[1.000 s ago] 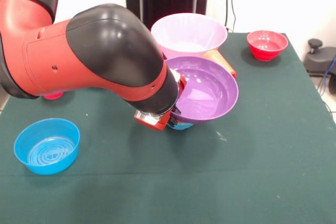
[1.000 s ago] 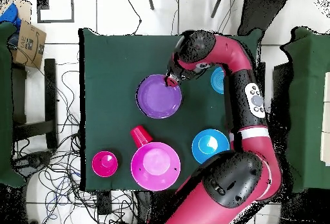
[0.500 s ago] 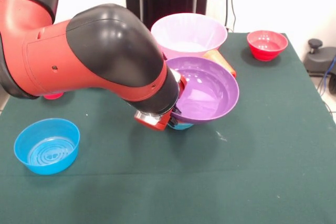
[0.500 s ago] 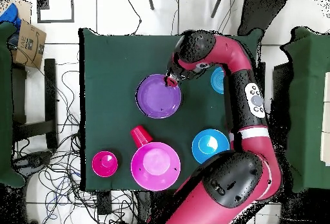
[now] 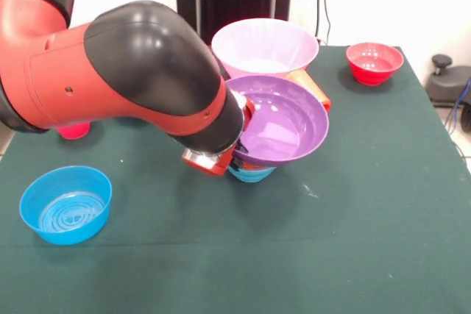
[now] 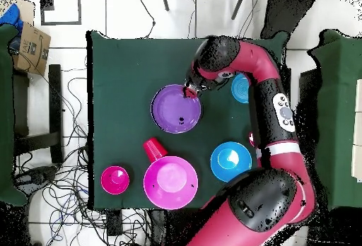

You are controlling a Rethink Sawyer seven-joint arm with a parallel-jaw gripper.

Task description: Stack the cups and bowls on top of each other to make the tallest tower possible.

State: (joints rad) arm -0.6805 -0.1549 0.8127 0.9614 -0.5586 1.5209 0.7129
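Observation:
My gripper (image 5: 237, 146) is shut on the left rim of the wide purple bowl (image 5: 283, 119), which hangs tilted above a small light-blue bowl (image 5: 252, 174). From above, the gripper (image 6: 189, 92) pinches the purple bowl (image 6: 175, 109) at its upper right rim. Behind it stands the large pink bowl (image 5: 265, 45), with an orange-red cup (image 5: 313, 86) lying on its side between the two. A small red bowl (image 5: 374, 62) sits at the far right. A blue bowl (image 5: 66, 204) rests at the near left. A pinkish-red cup (image 5: 73, 131) peeks from behind my arm.
The overhead view also shows a deep blue bowl (image 6: 230, 161) beside my arm, the pink bowl (image 6: 170, 182), the cup (image 6: 153, 148) and the red bowl (image 6: 114, 179). My bulky arm (image 5: 125, 79) covers the table's left middle. Cables lie on the floor around the table.
The gripper has shifted a little with the purple bowl, which now tilts more steeply. More of the light-blue bowl underneath shows.

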